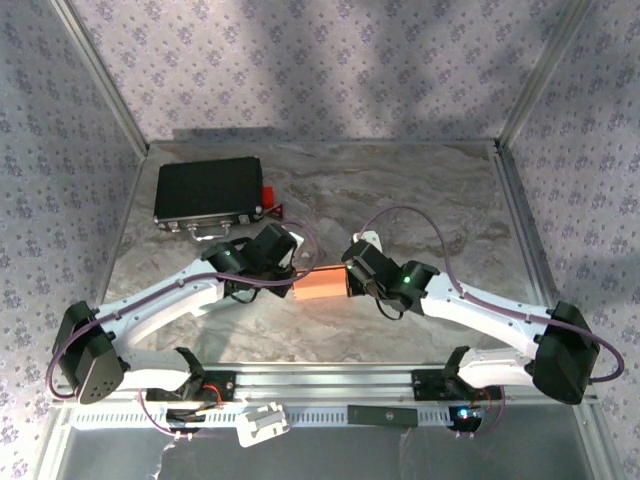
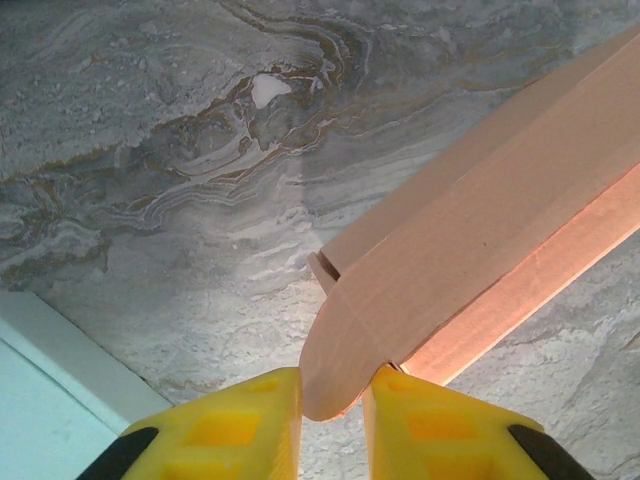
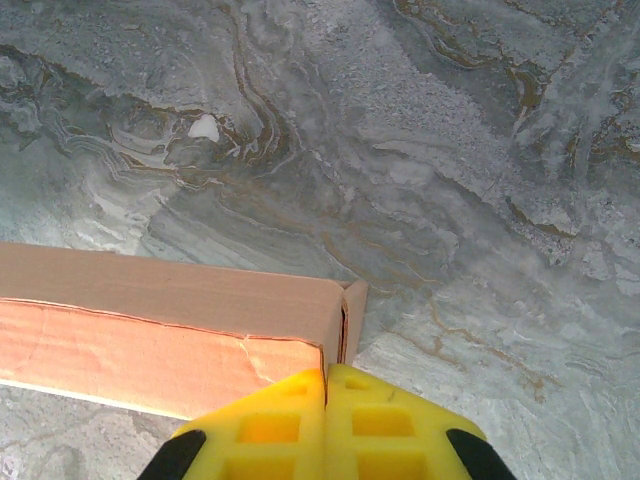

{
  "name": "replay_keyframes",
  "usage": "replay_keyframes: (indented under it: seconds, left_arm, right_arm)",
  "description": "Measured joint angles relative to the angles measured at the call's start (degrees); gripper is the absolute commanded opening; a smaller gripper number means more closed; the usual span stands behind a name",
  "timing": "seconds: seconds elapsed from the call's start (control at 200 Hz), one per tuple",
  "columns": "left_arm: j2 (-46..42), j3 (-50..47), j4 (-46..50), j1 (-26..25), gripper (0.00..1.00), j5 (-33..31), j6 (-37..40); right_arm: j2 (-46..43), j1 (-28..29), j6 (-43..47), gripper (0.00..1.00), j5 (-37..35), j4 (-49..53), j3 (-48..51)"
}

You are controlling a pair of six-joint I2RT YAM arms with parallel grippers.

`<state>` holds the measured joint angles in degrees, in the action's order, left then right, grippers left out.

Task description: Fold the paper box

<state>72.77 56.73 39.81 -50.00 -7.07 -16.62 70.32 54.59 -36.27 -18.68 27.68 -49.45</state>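
Observation:
The orange-brown paper box [image 1: 318, 284] is held above the marbled table between my two grippers. My left gripper [image 1: 292, 272] is at its left end. In the left wrist view, a rounded end flap of the box [image 2: 345, 350] sticks down between the yellow fingers, and the left gripper [image 2: 333, 400] is closing on it. My right gripper [image 1: 349, 283] is at the box's right end. In the right wrist view the box [image 3: 150, 300] runs off to the left, and the right gripper [image 3: 326, 385] is shut on the thin edge at its corner.
A black case [image 1: 208, 192] with a red part [image 1: 269, 197] stands at the back left of the table [image 1: 420, 190]. Metal frame rails run along the table's sides and near edge. A pale mint-green box [image 2: 40, 380] sits at the lower left of the left wrist view.

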Motion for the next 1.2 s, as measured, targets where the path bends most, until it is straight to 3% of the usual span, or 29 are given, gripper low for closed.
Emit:
replay_keyframes:
  seconds: [0.625, 1.204]
  left_arm:
    - [2.8, 2.7, -0.3, 0.0, 0.13, 4.3, -12.2]
    - [4.1, 3.8, 1.1, 1.3, 0.07, 6.7, -18.7]
  right_arm:
    - [1.6, 0.9, -0.9, 0.01, -2.6, 0.5, -0.6]
    - [2.4, 2.1, -1.9, 0.01, -5.0, 1.1, -1.1]
